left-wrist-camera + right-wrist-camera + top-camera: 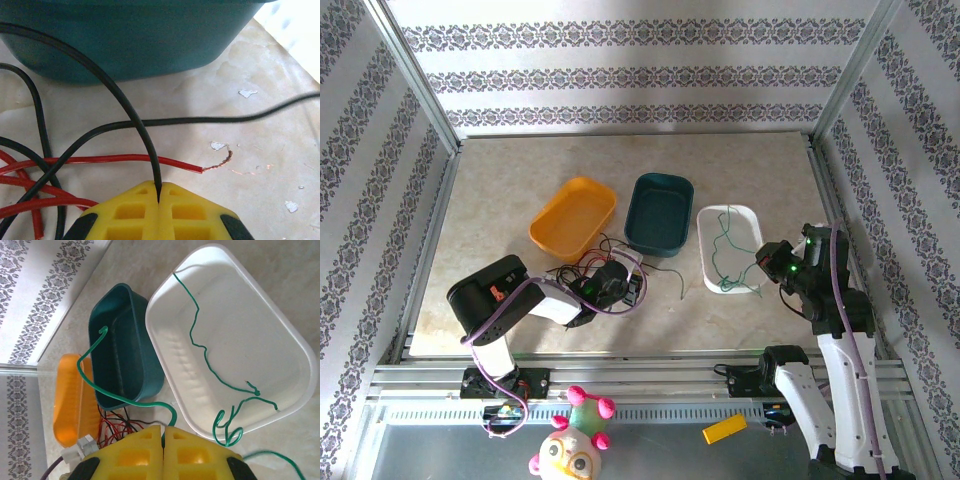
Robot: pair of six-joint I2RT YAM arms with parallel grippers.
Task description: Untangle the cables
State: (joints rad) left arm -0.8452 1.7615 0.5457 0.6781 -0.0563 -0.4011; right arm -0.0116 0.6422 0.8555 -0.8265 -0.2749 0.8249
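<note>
The left fingers (131, 212) are pinching shut on a black cable (155, 175); the right fingers (135, 450) are clamping a green cable (95, 385). More green cable (200, 347) is lying in the white tray (280, 325). The red-and-black tangle (590, 262) is sitting on the table at seven o'clock of the teal tray (660, 215), so most seems left

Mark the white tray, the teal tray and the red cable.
white tray (730, 208), top external, far rim
teal tray (658, 215), top external, bare floor
red cable (180, 164), left wrist, insulation near stripped end
</note>
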